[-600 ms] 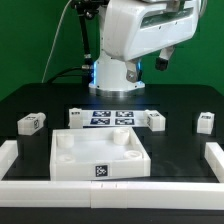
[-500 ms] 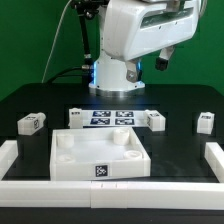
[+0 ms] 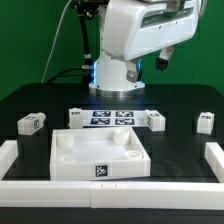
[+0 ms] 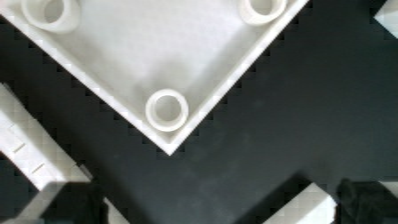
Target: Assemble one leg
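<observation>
Several white legs with black-and-white tags lie on the black table behind the tray: one at the exterior view's left (image 3: 32,123), one by the marker board's left end (image 3: 76,116), one at its right end (image 3: 154,120), one far right (image 3: 204,122). The large white square tray (image 3: 62,160) sits in the middle. In the wrist view the tray's inside (image 4: 160,50) shows a round corner socket (image 4: 166,108). My gripper (image 4: 217,206) hangs high above the bare table beside the tray's right front corner, open and empty. Its dark fingers (image 4: 68,205) stand wide apart.
The marker board (image 3: 111,117) lies flat behind the tray. White bars border the work area at the exterior view's left (image 3: 8,151), right (image 3: 214,154) and front (image 3: 110,191). The arm's white body (image 3: 130,40) towers at the back.
</observation>
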`<state>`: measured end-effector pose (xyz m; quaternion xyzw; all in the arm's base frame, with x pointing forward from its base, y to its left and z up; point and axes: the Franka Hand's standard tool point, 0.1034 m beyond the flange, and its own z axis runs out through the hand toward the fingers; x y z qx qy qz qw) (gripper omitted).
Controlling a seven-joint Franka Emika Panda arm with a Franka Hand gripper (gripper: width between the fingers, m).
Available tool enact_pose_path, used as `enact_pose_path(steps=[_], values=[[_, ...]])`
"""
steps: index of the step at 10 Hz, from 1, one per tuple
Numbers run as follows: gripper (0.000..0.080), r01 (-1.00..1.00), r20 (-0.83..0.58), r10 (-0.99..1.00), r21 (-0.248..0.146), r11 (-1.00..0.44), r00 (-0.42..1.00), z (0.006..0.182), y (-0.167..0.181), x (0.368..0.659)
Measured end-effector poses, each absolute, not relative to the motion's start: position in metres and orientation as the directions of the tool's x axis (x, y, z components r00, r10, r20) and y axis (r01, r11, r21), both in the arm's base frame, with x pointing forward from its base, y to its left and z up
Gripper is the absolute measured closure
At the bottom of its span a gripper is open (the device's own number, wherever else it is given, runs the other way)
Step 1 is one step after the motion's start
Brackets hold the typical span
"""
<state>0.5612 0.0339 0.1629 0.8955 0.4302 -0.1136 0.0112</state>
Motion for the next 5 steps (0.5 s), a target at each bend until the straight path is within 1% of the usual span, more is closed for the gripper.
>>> enact_pose_path(steps=[2,3,5], values=[[0.0149,0.773,-0.213,0.768,-0.077,-0.629,0.604,0.163,0.034,0.561],[0.0149,0.788,-0.194,0.783,-0.068,-0.612,0.591,0.161,0.034,0.558],[0.0149,0.856,-0.136,0.852,-0.042,-0.515,0.506,0.148,0.028,0.537]])
